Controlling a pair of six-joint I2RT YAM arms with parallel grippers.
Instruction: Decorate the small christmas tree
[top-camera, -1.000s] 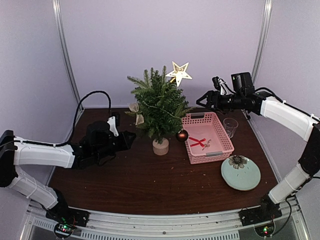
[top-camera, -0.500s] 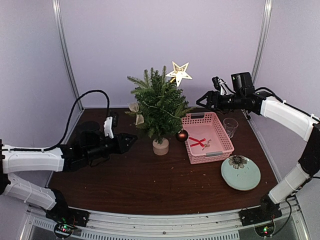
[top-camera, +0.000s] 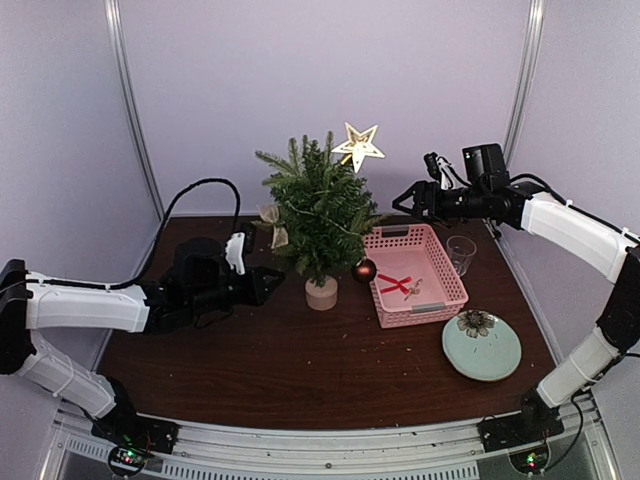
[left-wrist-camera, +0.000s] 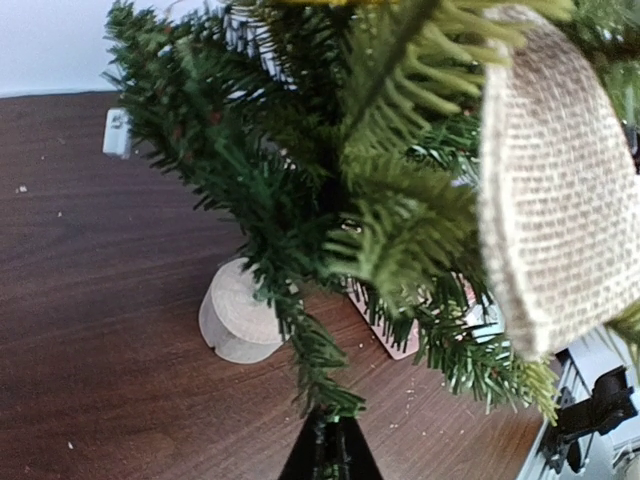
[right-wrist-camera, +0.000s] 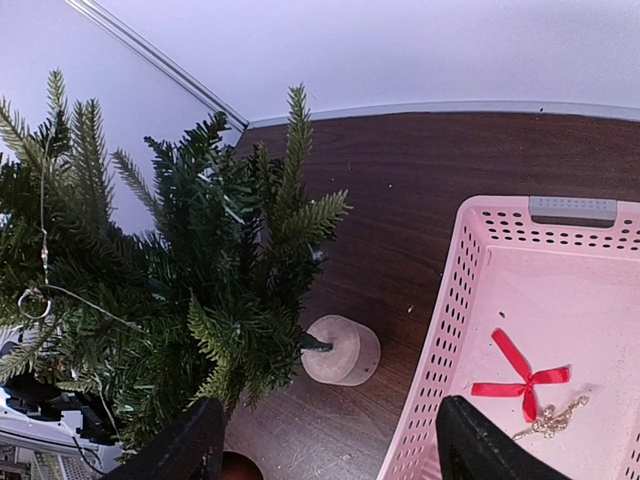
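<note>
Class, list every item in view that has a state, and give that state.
small christmas tree, upright
star, tilted near the treetop
pink basket, holding a red ribbon
glass, upright
left end effector, shut
right end effector, open, empty

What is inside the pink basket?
A red ribbon bow and a small gold chain lie on the floor of the pink basket. Its near wall covers a strip of floor, so anything there cannot be seen.

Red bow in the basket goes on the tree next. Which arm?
Right: right gripper open, raised near the pink basket holding the red bow; left gripper is shut, low, with the small christmas tree between it and the basket.
</note>
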